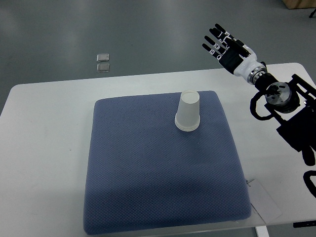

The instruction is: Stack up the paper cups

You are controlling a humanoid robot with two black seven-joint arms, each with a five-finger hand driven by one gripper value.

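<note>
A white paper cup stack [188, 111] stands upside down on the blue mat [148, 168], near the mat's far right corner. My right hand [221, 43] is raised beyond the table's far edge, up and to the right of the cups, well apart from them. Its fingers are spread and hold nothing. The right arm comes in from the right edge. No left arm shows.
The mat lies on a white table [44, 148]. Two small clear squares [103, 62] lie on the grey floor beyond the table. A white paper sheet [264, 202] pokes out at the mat's near right corner.
</note>
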